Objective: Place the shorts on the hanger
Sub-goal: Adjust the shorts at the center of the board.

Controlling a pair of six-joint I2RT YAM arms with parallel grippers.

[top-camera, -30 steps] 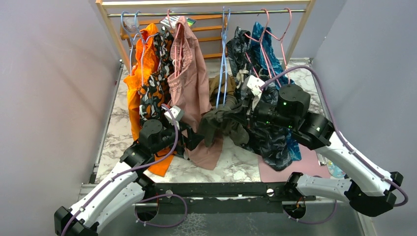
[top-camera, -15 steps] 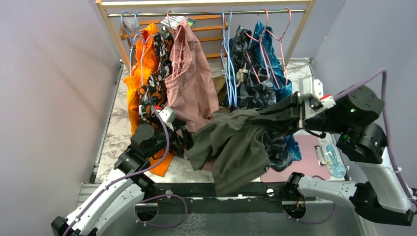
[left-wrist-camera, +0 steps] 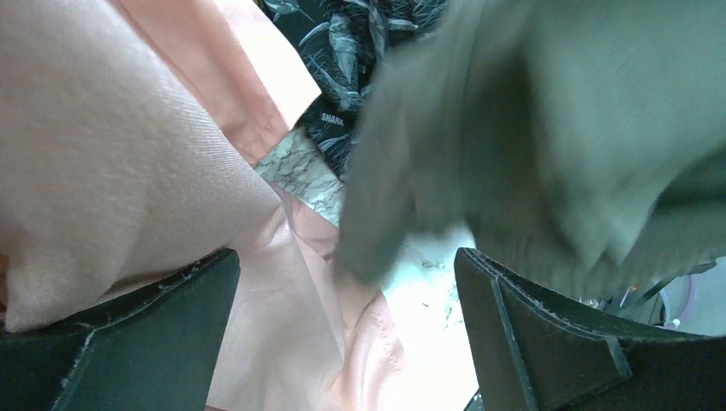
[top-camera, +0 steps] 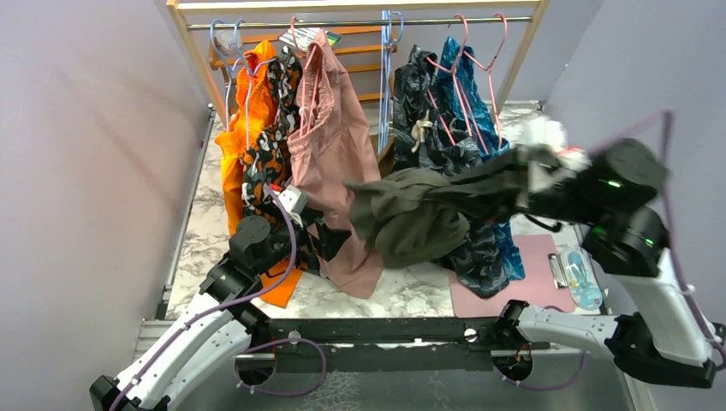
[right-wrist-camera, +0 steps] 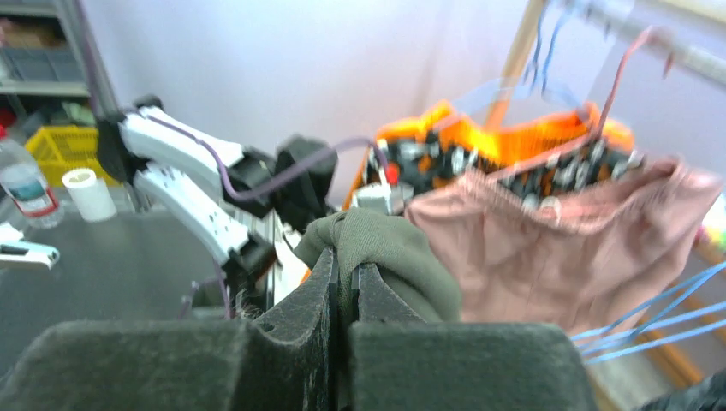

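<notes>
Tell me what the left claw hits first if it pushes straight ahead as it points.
Most likely the pink shorts, whose cloth lies between the fingers of the open left claw; the olive shorts hang beyond, though depth is unclear.

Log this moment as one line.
right gripper: shut on olive shorts, held in the air | left gripper: open, empty, beside pink shorts | blue hanger: empty, on rail

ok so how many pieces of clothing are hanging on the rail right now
5, left to right: orange garment, black-and-orange print garment, pink shorts, dark grey print shorts, blue garment. Others may hide behind them.
</notes>
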